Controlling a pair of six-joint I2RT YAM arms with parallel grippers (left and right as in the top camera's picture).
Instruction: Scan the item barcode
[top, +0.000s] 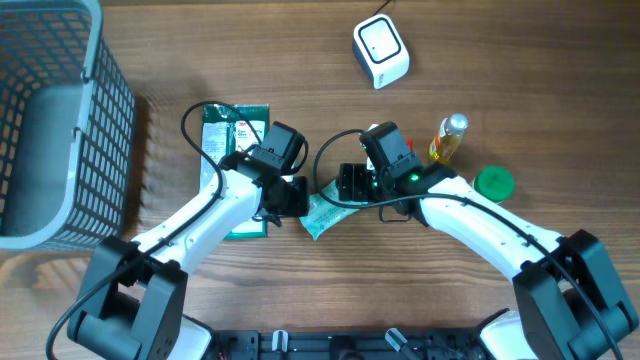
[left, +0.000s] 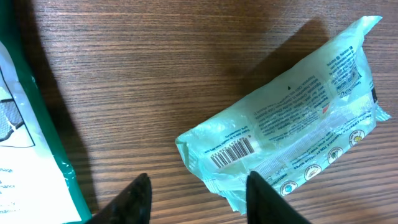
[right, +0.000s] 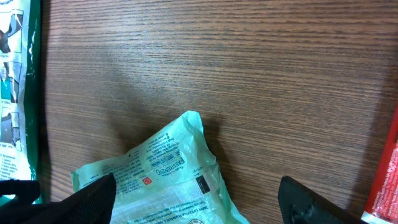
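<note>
Pick-up step: pale green packet (top: 320, 215) lies flat mid-table (top: 500, 80), barcode (left: 232, 151) facing up, between both claws. Left gripper (left: 199, 198) is part-open over its corner and right gripper (right: 202, 199) is wide over the other end; neither holds it. Next, probably: clamp the packet, lift, and aim the barcode at the scanner (top: 380, 50), at 1 o'clock.

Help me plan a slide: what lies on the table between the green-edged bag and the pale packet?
Bare table only, between green-edged bag and pale packet; the left wrist view shows it.
</note>
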